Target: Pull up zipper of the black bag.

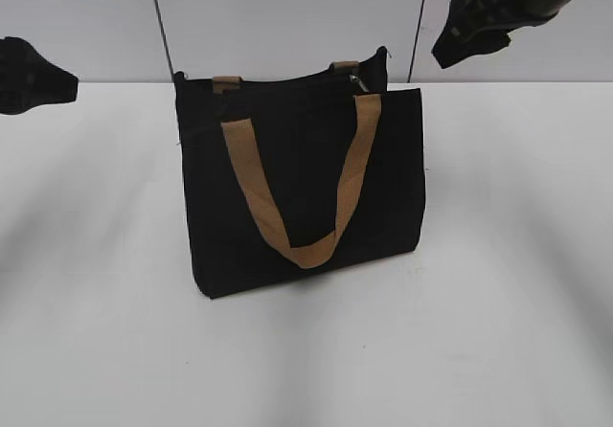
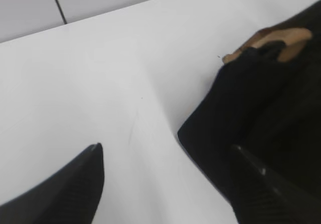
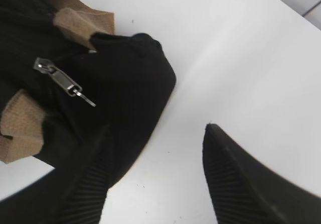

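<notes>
The white desk (image 1: 498, 283) is carrying the black bag (image 1: 297, 188), which is standing upright near the middle with one tan handle (image 1: 306, 183) hanging down its front face. The bag is looking like soft, light fabric: it is likely slumping and sliding if tugged from one end only, so one hand probably needs to be pinning the cloth while the other is pulling.

The left hand (image 2: 165, 184) is hovering above the desk just beside the bag's left corner, its fingers spread and holding nothing. The right hand (image 3: 155, 174) is hanging over the bag's right top corner, fingers likewise spread apart and empty.

The zipper (image 3: 62, 81) is running along the top edge, and its small silver pull is lying at the right end, near the right hand. That pull is looking thin, hard and slippery; pinching its flat metal tab seems the best hold, with the left hand gripping the fabric at the opposite corner.
</notes>
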Robot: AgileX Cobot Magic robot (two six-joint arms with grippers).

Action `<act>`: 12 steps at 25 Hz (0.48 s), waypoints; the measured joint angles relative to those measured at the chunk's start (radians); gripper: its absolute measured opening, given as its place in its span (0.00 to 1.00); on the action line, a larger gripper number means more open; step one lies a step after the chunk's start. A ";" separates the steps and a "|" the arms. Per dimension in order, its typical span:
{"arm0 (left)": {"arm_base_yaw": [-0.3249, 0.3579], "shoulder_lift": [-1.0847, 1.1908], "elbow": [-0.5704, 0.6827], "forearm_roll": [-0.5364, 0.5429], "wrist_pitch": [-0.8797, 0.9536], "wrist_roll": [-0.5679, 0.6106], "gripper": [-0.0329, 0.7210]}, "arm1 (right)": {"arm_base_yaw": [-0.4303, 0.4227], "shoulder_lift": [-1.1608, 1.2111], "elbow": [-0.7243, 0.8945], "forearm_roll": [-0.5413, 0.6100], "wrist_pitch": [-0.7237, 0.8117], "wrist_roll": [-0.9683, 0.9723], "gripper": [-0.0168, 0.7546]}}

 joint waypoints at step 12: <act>0.103 -0.001 0.000 0.582 0.181 -0.503 0.77 | 0.000 -0.072 0.000 -0.476 0.078 0.373 0.60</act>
